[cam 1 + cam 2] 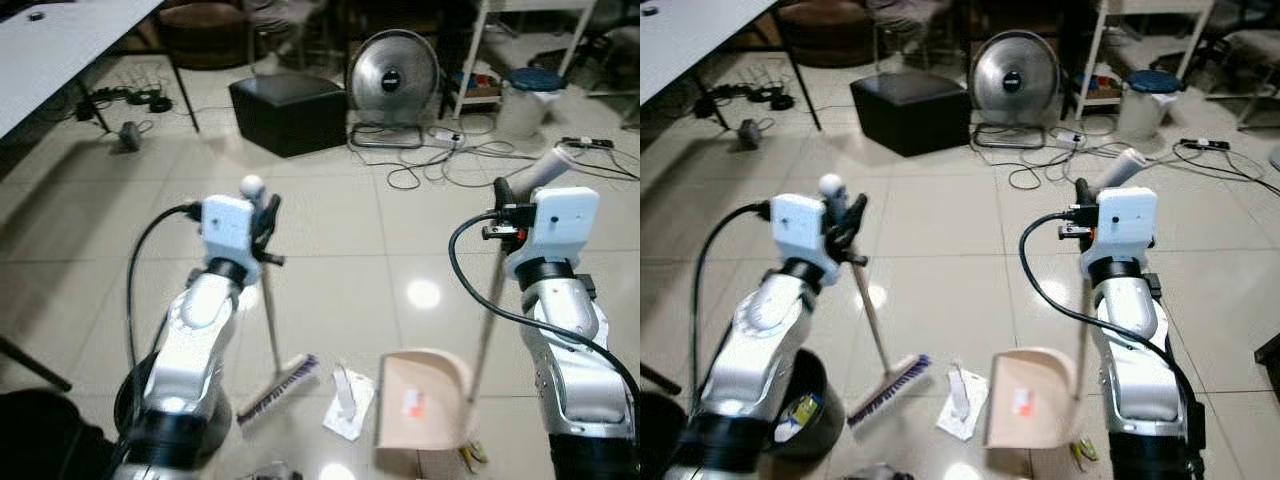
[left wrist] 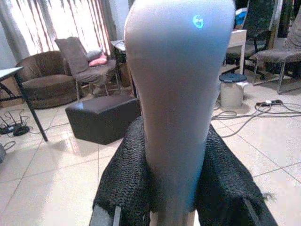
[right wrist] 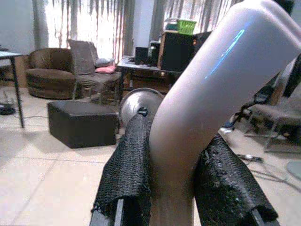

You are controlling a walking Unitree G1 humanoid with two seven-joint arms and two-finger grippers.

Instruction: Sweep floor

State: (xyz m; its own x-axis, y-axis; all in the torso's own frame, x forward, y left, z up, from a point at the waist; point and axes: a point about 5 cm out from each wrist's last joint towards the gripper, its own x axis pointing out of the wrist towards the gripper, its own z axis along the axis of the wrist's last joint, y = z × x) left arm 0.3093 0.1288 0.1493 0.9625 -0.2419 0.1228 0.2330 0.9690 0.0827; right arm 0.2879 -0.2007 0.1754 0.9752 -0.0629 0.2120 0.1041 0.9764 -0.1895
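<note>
The robot is standing on a tiled floor (image 1: 330, 230) with both sweeping tools in hand. The left gripper (image 1: 266, 222) is clamping the upper part of the broom (image 1: 272, 320) handle; in the left wrist view the two black padded fingers (image 2: 123, 181) are pressing against the pale handle from either side. The broom is leaning at a slant, its purple-bristled head resting on the tiles just left of a crumpled white wrapper (image 1: 349, 402).

The right gripper (image 1: 504, 195) is pinching the long handle of the dustpan (image 1: 422, 400), its fingers (image 3: 129, 169) closing around the bent grey grip seen in the right wrist view. The pan is sitting flat on the floor with its open mouth facing the wrapper, which is lying between broom head and pan, near both but not yet inside. A small orange scrap appears to be lying on the pan's surface, though it is too small to identify; it may be a label.

Judging from this layout, the task is partly under way: tools are being held and positioned around the litter, while the main piece of rubbish is remaining on the tiles. Pushing it into the pan and emptying the pan into the dark bin (image 1: 805, 410) beside the left arm are steps not yet done. A fan (image 1: 392, 75), a black footstool (image 1: 288, 110) and loose cables (image 1: 440, 160) are lying well beyond the working area.
</note>
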